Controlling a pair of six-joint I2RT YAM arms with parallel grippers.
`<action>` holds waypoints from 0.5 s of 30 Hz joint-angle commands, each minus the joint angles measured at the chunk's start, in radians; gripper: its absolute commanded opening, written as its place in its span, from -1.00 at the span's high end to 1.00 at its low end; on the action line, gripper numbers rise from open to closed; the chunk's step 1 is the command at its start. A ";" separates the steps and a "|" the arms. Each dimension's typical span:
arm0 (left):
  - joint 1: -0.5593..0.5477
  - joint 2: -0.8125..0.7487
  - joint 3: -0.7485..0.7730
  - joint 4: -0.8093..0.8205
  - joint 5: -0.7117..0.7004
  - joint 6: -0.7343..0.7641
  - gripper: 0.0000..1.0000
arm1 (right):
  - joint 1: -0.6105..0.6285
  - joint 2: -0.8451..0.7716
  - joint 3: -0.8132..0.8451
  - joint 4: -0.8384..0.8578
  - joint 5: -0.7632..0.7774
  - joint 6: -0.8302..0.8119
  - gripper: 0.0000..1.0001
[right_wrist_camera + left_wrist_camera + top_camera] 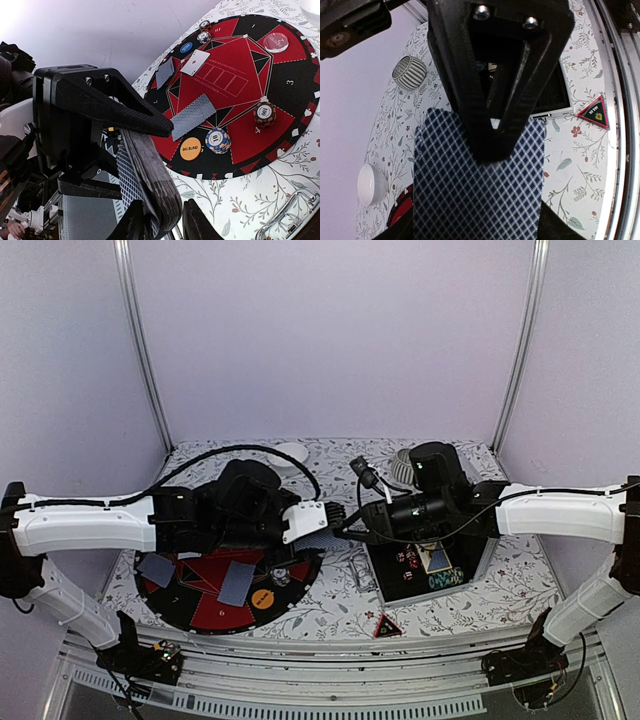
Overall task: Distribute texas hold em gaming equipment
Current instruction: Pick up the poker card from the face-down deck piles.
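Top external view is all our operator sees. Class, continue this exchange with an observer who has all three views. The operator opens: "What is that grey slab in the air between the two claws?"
Observer: A thick deck of cards. The right wrist view shows its many stacked edges.
Operator: Is it gripped from the right yet?
Observer: Not quite. The right claw straddles the end of the deck, with a gap showing on one side.
Operator: What is printed on the orange disc?
Observer: The right wrist view shows the words BIG BLIND.
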 commanded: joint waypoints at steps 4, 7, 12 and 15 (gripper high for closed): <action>0.018 -0.038 -0.023 -0.011 -0.008 -0.018 -0.26 | -0.012 -0.033 0.028 -0.031 -0.004 -0.018 0.51; 0.021 -0.042 -0.027 -0.014 -0.013 -0.020 -0.26 | -0.014 -0.036 0.029 -0.035 -0.004 -0.022 0.53; 0.025 -0.047 -0.029 -0.014 -0.014 -0.023 -0.26 | -0.016 -0.038 0.031 -0.039 -0.007 -0.024 0.67; 0.027 -0.047 -0.030 -0.017 -0.016 -0.023 -0.26 | -0.017 -0.040 0.033 -0.044 -0.009 -0.027 0.77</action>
